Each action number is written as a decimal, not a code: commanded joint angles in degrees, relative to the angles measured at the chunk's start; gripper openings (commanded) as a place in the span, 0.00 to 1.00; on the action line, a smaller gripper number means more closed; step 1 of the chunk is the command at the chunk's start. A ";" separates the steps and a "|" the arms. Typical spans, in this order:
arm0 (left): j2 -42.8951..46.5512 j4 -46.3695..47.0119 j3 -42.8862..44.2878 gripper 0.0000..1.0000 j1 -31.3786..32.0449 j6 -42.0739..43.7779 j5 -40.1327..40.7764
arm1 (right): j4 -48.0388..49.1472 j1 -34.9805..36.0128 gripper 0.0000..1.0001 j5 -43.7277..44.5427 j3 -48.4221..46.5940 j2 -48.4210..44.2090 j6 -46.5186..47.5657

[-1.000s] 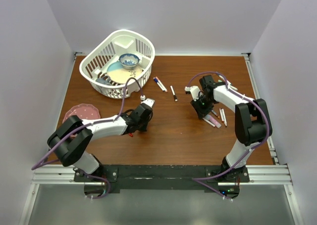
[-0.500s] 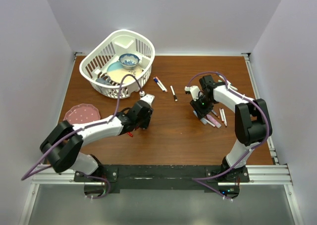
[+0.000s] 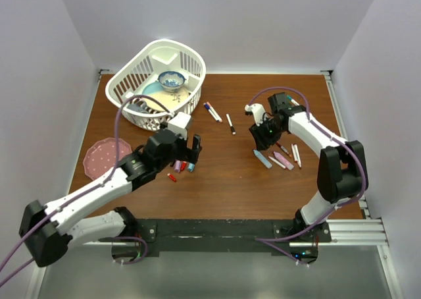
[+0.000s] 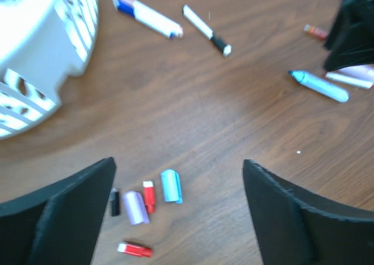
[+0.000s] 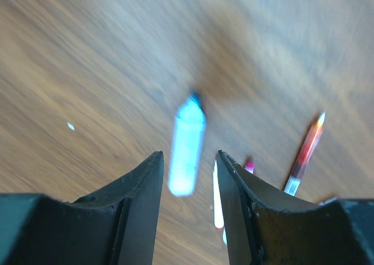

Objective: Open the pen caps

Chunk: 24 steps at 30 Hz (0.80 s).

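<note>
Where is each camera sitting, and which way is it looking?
Top external: high above and behind the arms, looking down on the table; both arms show, with the left gripper and the right gripper.
Left wrist: on the left arm, looking down at loose pen caps; its two black fingers frame the bottom.
Right wrist: on the right arm, looking down at the light-blue pen; its own fingers show below.
Shared: both wrist views see that light-blue pen.
</note>
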State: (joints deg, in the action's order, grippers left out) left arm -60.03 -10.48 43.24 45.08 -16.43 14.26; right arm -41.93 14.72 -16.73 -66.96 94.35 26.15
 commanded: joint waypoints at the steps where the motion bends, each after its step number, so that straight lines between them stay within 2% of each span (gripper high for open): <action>1: 8.42 -4.09 5.00 1.00 -0.25 5.60 3.14 | 2.47 0.48 0.48 -8.83 -6.42 0.92 -1.19; 6: 15.54 -6.22 3.61 1.00 -0.34 14.83 4.89 | -2.79 2.59 0.50 -9.55 -19.94 10.05 -5.05; 10: 19.15 -1.76 -5.42 1.00 -0.26 16.16 7.97 | -5.87 5.40 0.50 -2.97 -30.48 19.36 -9.44; 20: 20.57 -0.59 -6.15 1.00 -1.57 17.74 5.78 | -4.12 9.44 0.54 6.44 -41.05 30.88 -19.90; 24: 20.83 -0.51 -6.24 1.00 -2.45 17.66 5.60 | -3.94 11.21 0.51 14.26 -45.18 35.27 -23.33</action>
State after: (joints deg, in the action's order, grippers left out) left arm -40.05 -14.04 36.93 43.62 -0.14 20.21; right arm -46.28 24.34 -10.50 -106.52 127.13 8.38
